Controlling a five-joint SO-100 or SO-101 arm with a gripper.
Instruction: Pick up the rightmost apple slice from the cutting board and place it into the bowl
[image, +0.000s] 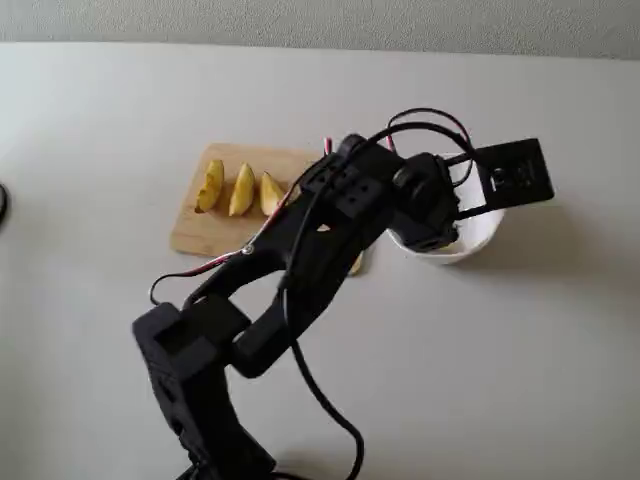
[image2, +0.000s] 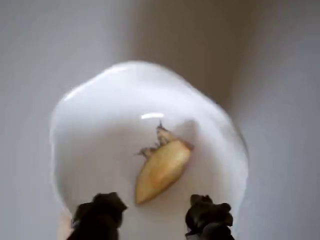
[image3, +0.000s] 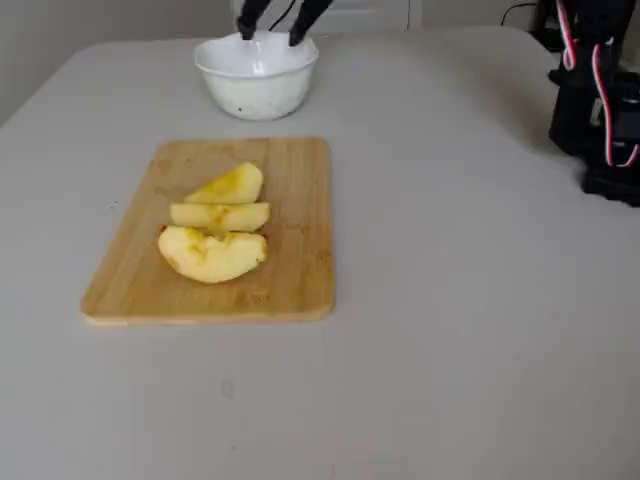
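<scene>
While it hangs over the bowl, the scene reads as follows.

Gripper: the gripper (image2: 152, 220) is spread wide, its two dark fingertips (image2: 100, 212) apart at the bottom edge of the wrist view, with nothing between them; in a fixed view it (image3: 272, 25) shows as two dark prongs above the bowl's rim.

Apple slice: the rightmost apple slice (image2: 162, 170) lies loose on the bowl's floor, just ahead of the fingertips and between their lines, touching neither; its pointed end faces the gripper, its far end rests over a dark mark on the bowl's bottom.

Bowl: the white bowl (image2: 100, 110) with its wavy rim sits on the table near the far edge in a fixed view (image3: 258, 85), beyond the board.

Cutting board: the cutting board (image3: 290, 280) lies well apart from the gripper, toward the middle of the table, just short of the bowl.

Other slices: three yellow wedges (image3: 212, 222) lie side by side on the board.

Arm: the black arm (image: 300, 270) reaches across the board's corner to the bowl (image: 480, 235).
</scene>
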